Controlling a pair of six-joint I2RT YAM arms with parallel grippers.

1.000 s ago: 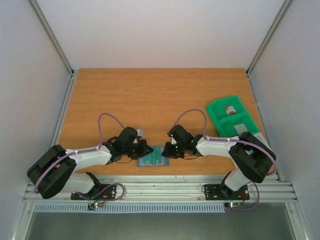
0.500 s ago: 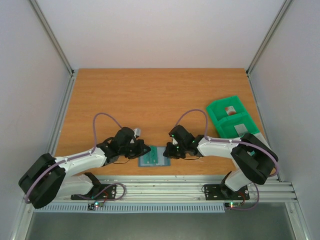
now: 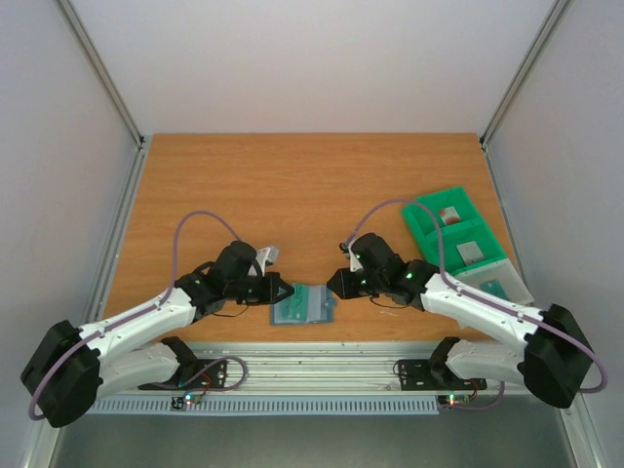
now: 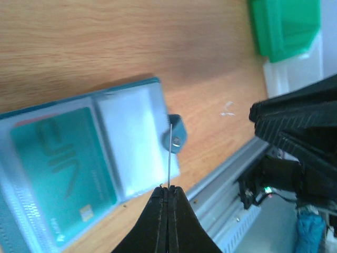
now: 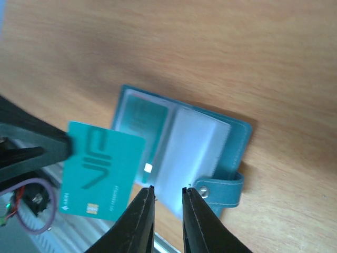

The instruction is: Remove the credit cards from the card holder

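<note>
**Teal credit card (image 5: 102, 174) clamped, clear of the card holder (image 5: 205, 139)**

Thin, stiff, probably light and slick, it suits an edge pinch, as the left end effector (image 4: 168, 191) has it. The card holder lies open at the wood-grain desk's (image 3: 292, 185) near edge. The right end effector (image 5: 167, 192) stands narrowly apart at its rim, grip unclear. White walls (image 3: 292, 68) enclose; green bin (image 3: 453, 229) right.

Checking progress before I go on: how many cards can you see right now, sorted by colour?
Teal cards: 2, one in the left tool, one in the card holder
Greyish cards: 2, one in each compartment of the green bin
Total: 4; anything in the pale container beside it is too small to tell
</note>
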